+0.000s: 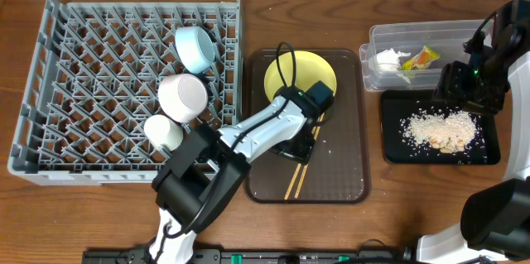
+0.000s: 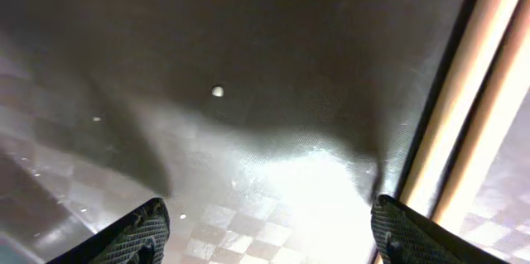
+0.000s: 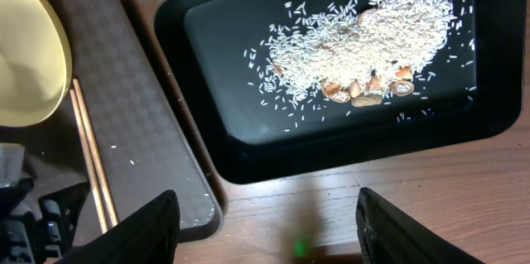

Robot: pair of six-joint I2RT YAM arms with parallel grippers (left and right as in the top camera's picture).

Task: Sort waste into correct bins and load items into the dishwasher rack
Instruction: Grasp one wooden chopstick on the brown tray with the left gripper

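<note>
1. Overhead: The rack (image 1: 91,90) is sitting at the left. It is holding the blue bowl (image 1: 196,49), the white bowl (image 1: 183,96) and the cup (image 1: 164,132) along its right side.
2. Just beside the rack, the brown tray (image 1: 348,173) is carrying the plate (image 1: 300,76) at its far end and the chopsticks (image 1: 296,183) near its front.
3. The left arm (image 1: 257,132) is reaching over the brown tray, with its wrist between plate and chopsticks. Its fingers are probably hidden under the wrist here.
4. At the right, the tub (image 1: 464,31) is holding the paper (image 1: 389,59) and the wrapper (image 1: 421,57). The black tray (image 1: 397,144) in front of it is holding the rice (image 1: 439,127).
5. The right arm (image 1: 476,74) is hanging over the black tray's far edge.
6. Left wrist: The left gripper (image 2: 269,231) is standing wide open with nothing between its fingers (image 2: 141,231). It is hovering close over the brown tray's checkered floor.
7. The chopsticks are running along the right edge of the frame, just beside the right finger. One stray grain (image 2: 217,92) is lying on the floor ahead.
8. Right wrist: The right gripper (image 3: 269,231) is also spread wide and empty, above the black tray's far edge.
9. The rice is lying heaped in the black tray's far right part, with a few brown bits (image 3: 364,90) at the heap's front edge.
10. The plate and chopsticks are showing at the left on the brown tray.
</note>
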